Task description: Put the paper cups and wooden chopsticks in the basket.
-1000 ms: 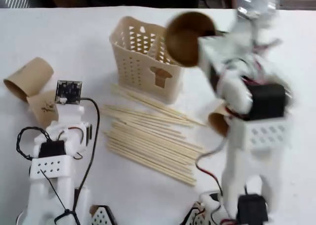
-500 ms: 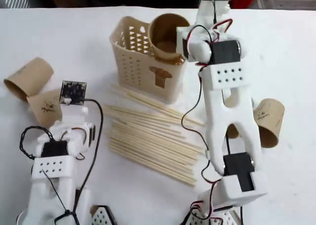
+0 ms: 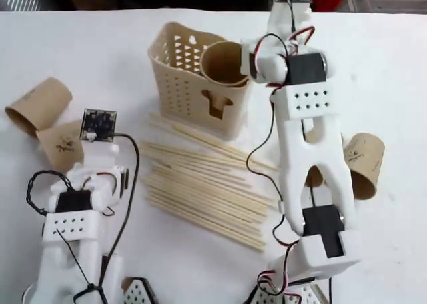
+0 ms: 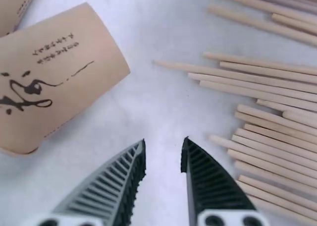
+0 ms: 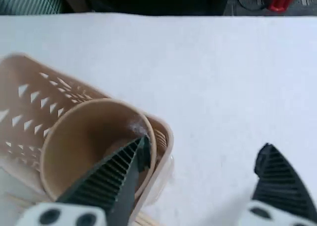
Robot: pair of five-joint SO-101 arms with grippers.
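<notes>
A beige perforated basket [image 3: 190,84] [image 5: 29,87] stands at the back of the white table. A brown paper cup [image 3: 223,63] [image 5: 94,141] sits upright in its right end. My right gripper [image 5: 205,161] hangs open over it, one finger dipping inside the cup's rim, the other out over bare table. Wooden chopsticks [image 3: 207,184] [image 4: 267,112] lie in a loose pile in front of the basket. Two cups [image 3: 39,104] [image 3: 61,144] lie on their sides at the left. My left gripper [image 4: 163,145] is open and empty, low over the table between the printed cup [image 4: 44,102] and the chopstick tips.
Another printed cup [image 3: 363,161] lies on its side to the right of the long right arm [image 3: 307,151], which stretches from the front edge to the basket. A cup's rim [image 3: 313,176] shows under that arm. The left arm [image 3: 73,211] stands at the front left.
The right arm swung the cup from above the basket down into it, the cup has sunk lower, and the fingers now stand apart. The left arm has hardly moved.
</notes>
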